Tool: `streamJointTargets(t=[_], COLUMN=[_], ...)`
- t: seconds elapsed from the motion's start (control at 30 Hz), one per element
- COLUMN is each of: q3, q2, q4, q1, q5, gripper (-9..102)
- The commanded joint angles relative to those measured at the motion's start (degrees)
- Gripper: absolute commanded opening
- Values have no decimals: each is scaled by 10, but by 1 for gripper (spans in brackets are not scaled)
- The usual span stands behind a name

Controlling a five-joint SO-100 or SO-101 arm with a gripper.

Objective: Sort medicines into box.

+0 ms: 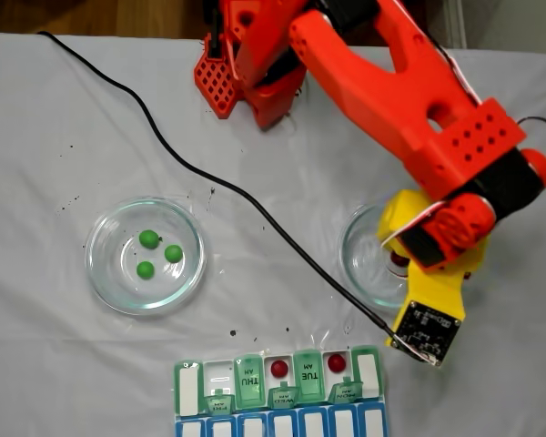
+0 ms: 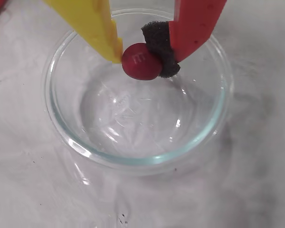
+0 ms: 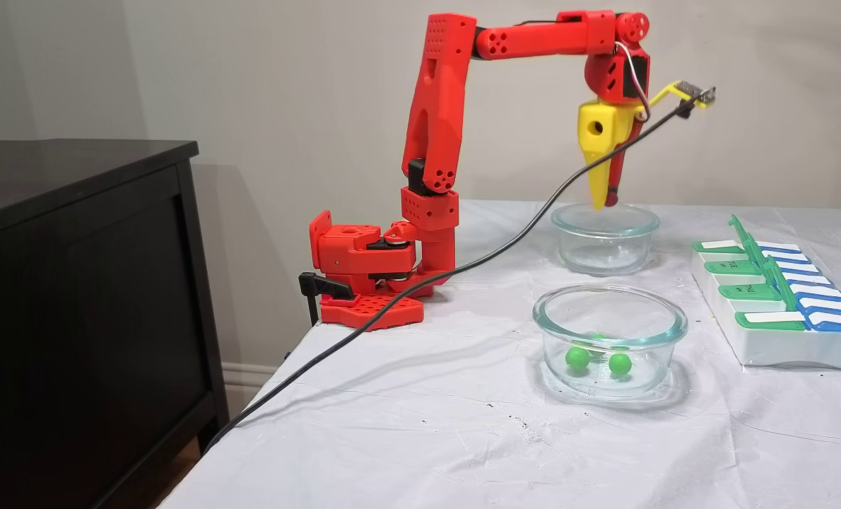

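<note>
The gripper [image 2: 141,59] is closed on a red ball [image 2: 141,61], pinched between the yellow finger [image 2: 92,23] and the black foam pad [image 2: 161,50] on the red finger. It holds the ball just above a clear glass dish [image 2: 66,137], level with the rim in a fixed view [image 3: 603,206].

That dish [image 1: 355,264] sits toward the right side of the white cloth [image 1: 55,109], partly hidden under the arm [image 1: 391,82]. A second dish [image 1: 105,273] stands toward the left side with three green balls [image 1: 148,238] lying in it, close together.

The pill box [image 1: 187,382] lies at the near edge of the cloth in that view, between the two dishes. Some of its green lids are flipped up, and two red balls [image 1: 279,368] rest in separate open compartments, one lidded compartment marked TUE between them.

A black cable [image 1: 209,177] crosses the cloth from the far left corner to the camera on the wrist.
</note>
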State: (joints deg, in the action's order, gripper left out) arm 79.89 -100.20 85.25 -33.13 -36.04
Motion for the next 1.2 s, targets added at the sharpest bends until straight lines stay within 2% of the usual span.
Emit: streamJointTargets(t=[0.0,0.1,0.2,0.83,1.17], q3=[-105,-134,-107,-38,-3], q2=[-73,-63,-83,-42,-37], q4=[-20,26,33,-45,-89], q1=[62,88,109,299,354], q5=[7,-4,-14,-71,-48], gripper=[0,0,0,0,0])
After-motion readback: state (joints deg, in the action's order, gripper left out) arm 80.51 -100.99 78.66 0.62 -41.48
